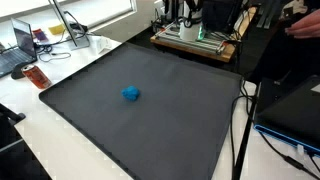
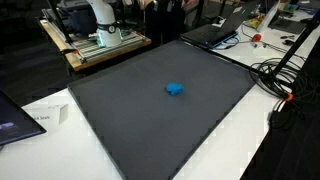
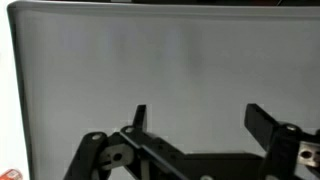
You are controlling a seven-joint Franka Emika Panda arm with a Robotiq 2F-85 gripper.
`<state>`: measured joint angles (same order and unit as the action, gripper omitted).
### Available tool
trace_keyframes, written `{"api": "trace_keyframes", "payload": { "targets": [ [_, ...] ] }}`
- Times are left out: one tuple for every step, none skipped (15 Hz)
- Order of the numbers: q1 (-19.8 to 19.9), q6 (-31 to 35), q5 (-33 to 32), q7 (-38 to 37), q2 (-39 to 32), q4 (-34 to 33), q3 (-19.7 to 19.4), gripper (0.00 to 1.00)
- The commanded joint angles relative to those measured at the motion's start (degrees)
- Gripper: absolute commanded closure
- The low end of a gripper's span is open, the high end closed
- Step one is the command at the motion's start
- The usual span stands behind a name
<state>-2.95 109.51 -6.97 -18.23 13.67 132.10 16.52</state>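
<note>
Wrist view: gripper [image 3: 198, 115] hangs over the dark grey rubber-like mat [image 3: 160, 60]. The two black fingers [image 3: 140, 112] stand well apart with nothing between them; only bare mat shows below. The claw is empty.

Object: a small bright-blue lump [image 1: 131, 93], shape too small to tell, lies near the middle of the mat [image 1: 160, 135] in both exterior views [image 2: 174, 89]. It is alone and touches nothing. It does not show in the wrist view, so the claw is not over it.

Progress (judgement): nothing has been gripped or touched. The lump lies flat on the mat, and reaching, closing and lifting are all left to do.

Surroundings:
- A wooden platform [image 2: 100, 48] carries the white robot base [image 2: 100, 18] at the far edge of the mat.
- An open laptop [image 1: 18, 48] and a small orange-red item [image 1: 38, 77] sit on the white table at far left, off the mat.
- Black cables [image 2: 275, 75] trail off the right side of the mat.
- A sheet of paper [image 2: 45, 117] lies off the mat's left corner.

Obstructions: none near the lump. All the clutter lies beyond the mat's edges, well apart from it.
</note>
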Motion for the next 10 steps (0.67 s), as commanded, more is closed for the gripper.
{"api": "trace_keyframes", "payload": {
  "targets": [
    [-1.79, -0.14, -0.4, -0.35, -0.15, -0.09, -1.67, 0.0],
    [-1.79, -0.14, -0.4, -0.35, -0.15, -0.09, -1.67, 0.0],
    [-1.79, -0.14, -0.4, -0.35, -0.15, -0.09, -1.67, 0.0],
    [-1.79, -0.14, -0.4, -0.35, -0.15, -0.09, -1.67, 0.0],
    [-1.79, -0.14, -0.4, -0.35, -0.15, -0.09, -1.67, 0.0],
    [-1.79, -0.14, -0.4, -0.35, -0.15, -0.09, -1.67, 0.0],
    [-1.79, -0.14, -0.4, -0.35, -0.15, -0.09, -1.67, 0.0],
    [-2.45, 0.71, 1.15, 1.68, 0.02, -0.16, -2.03, 0.0],
    [-3.27, 0.71, 2.77, 3.8, -0.01, -0.46, -2.44, 0.0],
    [-4.35, 1.15, 5.47, 6.7, 0.17, -0.64, -3.07, 0.0]
  ]
}}
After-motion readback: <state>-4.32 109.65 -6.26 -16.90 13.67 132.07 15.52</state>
